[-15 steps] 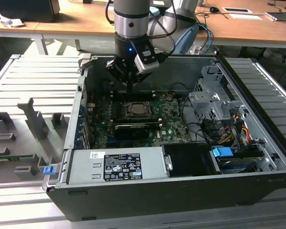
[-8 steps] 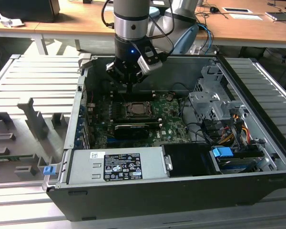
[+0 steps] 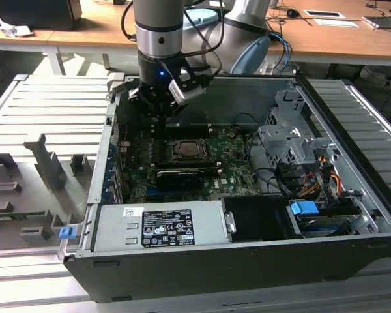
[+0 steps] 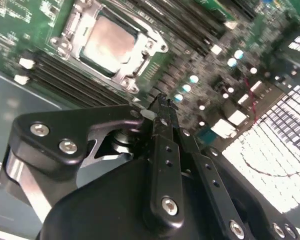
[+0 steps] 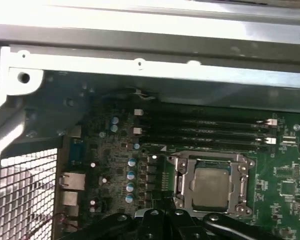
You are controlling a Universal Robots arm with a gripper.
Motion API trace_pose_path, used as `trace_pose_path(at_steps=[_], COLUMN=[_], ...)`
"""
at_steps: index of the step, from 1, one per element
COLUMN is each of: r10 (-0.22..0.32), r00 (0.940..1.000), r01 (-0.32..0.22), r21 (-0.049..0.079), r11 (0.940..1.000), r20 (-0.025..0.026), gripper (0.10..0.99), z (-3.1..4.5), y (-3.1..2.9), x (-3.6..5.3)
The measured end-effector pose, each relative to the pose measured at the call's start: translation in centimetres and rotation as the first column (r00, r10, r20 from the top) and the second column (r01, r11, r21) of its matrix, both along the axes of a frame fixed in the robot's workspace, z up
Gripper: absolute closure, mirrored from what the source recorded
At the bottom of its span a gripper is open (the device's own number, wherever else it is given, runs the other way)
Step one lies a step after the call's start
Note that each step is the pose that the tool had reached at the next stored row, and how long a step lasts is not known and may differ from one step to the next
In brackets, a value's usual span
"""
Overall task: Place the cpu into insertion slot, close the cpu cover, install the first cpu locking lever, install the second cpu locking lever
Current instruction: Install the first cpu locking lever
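The cpu (image 5: 210,187) (image 4: 110,42), a pale silvery square, lies in the insertion slot (image 3: 186,150) on the green board. The grey metal cpu cover (image 5: 182,180) (image 4: 146,50) lies flat around it as a frame, with the chip showing through its window. My gripper (image 3: 158,111) hangs above the board, off the socket toward the case's rear wall and apart from it. In both wrist views its black fingertips (image 4: 161,102) (image 5: 162,216) meet, shut on nothing. I cannot tell how the locking levers stand.
A long black card (image 3: 179,176) lies in front of the socket. Black memory slots (image 5: 205,130) run between the socket and the rear wall (image 5: 140,55). A grey power supply (image 3: 163,225) fills the case's front, and a drive cage (image 3: 293,143) with cables stands at the exterior view's right.
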State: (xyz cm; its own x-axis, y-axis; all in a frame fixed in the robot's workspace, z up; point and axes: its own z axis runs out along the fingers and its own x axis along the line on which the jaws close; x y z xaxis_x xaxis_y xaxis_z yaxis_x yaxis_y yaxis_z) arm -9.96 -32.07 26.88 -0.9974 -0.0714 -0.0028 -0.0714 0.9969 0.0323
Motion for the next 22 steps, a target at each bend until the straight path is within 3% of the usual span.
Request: trace_pose_path(at_steps=[5,13,19,22], r10=[0.005,0.006,0.001,0.001], r00=[1.0000,1.0000,1.0000,1.0000], r01=[-0.005,-0.006,-0.001,-0.001], r21=[0.000,0.000,0.000,0.000], r11=[1.0000,1.0000,1.0000,1.0000], r20=[-0.0002,-0.0001,0.0000,0.0000], gripper=[0.980,0.980,0.980,0.980], z=[-0.24,-0.91,-0.98,-0.98], y=[0.21,2.32,2.89,2.95], x=[-1.10,-1.44,-0.98,-0.13])
